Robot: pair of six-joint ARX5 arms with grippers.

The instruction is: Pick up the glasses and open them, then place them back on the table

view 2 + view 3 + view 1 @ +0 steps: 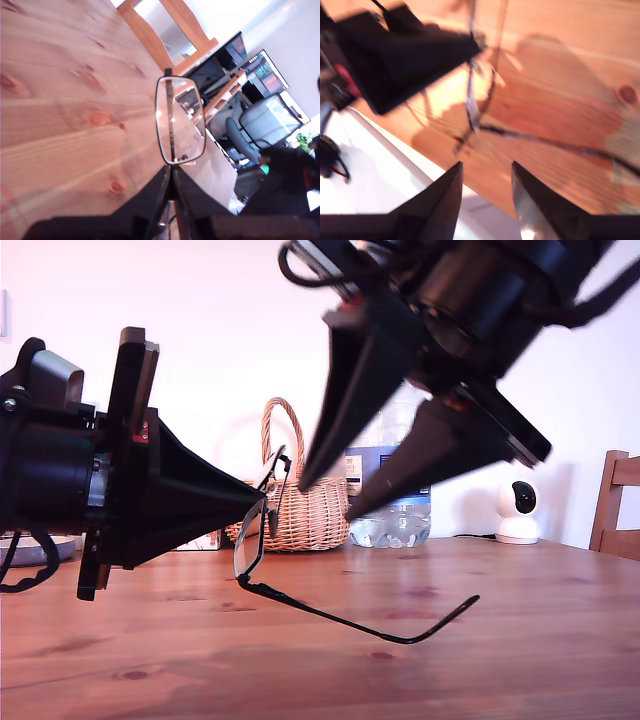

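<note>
The glasses (340,617) hang just above the table (520,660), thin and black-framed. One temple arm sticks out toward the exterior view's right with its tip close to the wood. My first gripper (262,502) comes in from the exterior view's left and is shut on the front frame. In the first wrist view a lens of the glasses (158,120) stands straight beyond my first gripper (171,171). My second gripper (325,500) reaches down from the upper right of the exterior view, open, its fingers just beside the frame. In its own view, my second gripper (486,167) is apart from the glasses (471,107).
A wicker basket (290,512), a plastic water bottle (395,515) and a small white camera (518,510) stand at the table's far edge. A wooden chair back (620,502) rises at the exterior view's right.
</note>
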